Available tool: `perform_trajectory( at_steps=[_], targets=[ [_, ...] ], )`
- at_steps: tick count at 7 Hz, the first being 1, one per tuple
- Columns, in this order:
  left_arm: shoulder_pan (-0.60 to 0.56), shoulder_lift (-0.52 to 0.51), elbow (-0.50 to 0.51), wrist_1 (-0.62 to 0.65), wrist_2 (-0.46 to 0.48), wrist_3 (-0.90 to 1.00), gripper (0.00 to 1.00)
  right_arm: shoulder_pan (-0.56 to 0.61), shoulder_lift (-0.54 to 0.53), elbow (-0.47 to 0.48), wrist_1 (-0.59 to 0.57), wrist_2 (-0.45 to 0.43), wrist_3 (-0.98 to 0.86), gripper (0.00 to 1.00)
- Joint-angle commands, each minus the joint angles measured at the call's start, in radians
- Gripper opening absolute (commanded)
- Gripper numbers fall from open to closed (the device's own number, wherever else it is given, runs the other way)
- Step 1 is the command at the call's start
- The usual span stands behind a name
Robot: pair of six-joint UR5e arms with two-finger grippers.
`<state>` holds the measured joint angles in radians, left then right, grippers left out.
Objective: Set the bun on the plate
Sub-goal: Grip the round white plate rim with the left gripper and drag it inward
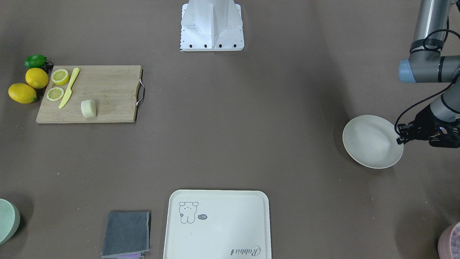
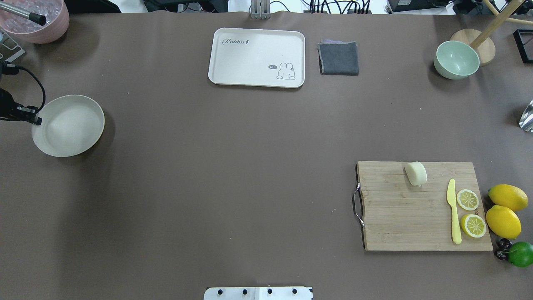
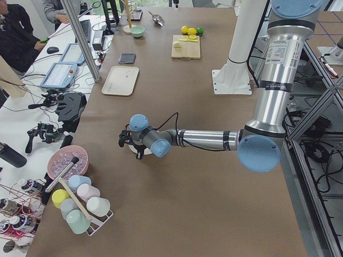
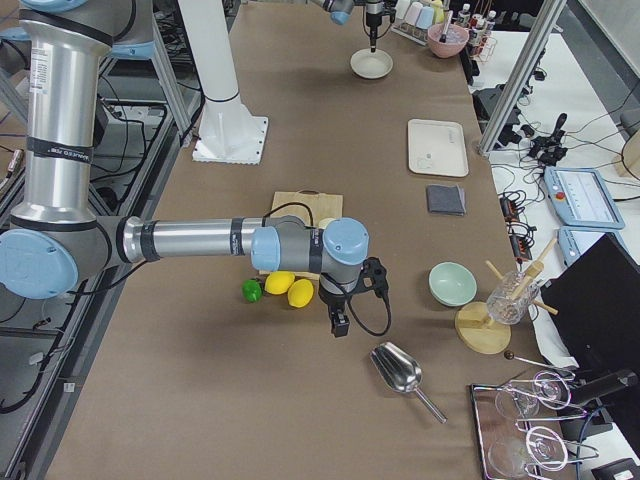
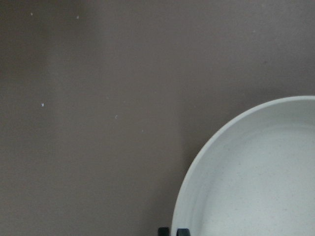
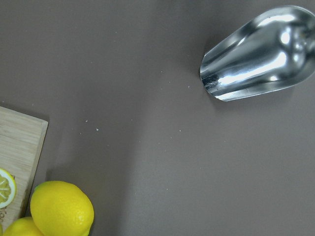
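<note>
Bun [image 2: 416,173] looks soft, light and smooth, so pinch it gently across its rounded sides. It lies at the far edge of the bamboo cutting board [image 2: 399,216], on the table's right. Your matte, shallow plate [image 2: 68,125] sits well apart at the left, beside the left gripper [image 5: 173,231], whose tips are nearly together on the plate's rim. The right gripper [image 4: 340,325] is open and empty.

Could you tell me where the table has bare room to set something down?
The broad middle between plate, tray and cutting board is bare; the plate is empty. It is crowded on the board (bun, knife, lemon slices) and beside it (lemons).
</note>
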<state>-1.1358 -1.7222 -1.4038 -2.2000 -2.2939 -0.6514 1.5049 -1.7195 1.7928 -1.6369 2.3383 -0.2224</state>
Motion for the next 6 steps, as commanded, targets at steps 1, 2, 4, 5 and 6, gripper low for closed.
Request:
perform_trajectory(
  at_steps=[1,2,4,5,6],
  targets=[
    [0.020,-0.017,-0.215,0.035,-0.099,-0.203,0.00,0.000,0.008,0.029,0.002,0.031,0.100,1.00],
    [0.083,-0.037,-0.304,0.039,-0.076,-0.382,0.00,-0.005,0.008,0.058,0.002,0.038,0.138,1.00],
    [0.204,-0.047,-0.432,0.046,0.119,-0.552,0.00,-0.087,0.044,0.105,0.002,0.038,0.229,1.00],
    [0.247,-0.053,-0.460,0.098,0.148,-0.600,0.00,-0.156,0.052,0.166,0.002,0.035,0.353,1.00],
    [0.369,-0.132,-0.454,0.179,0.224,-0.617,0.00,-0.231,0.093,0.175,0.002,0.026,0.441,1.00]
  ],
)
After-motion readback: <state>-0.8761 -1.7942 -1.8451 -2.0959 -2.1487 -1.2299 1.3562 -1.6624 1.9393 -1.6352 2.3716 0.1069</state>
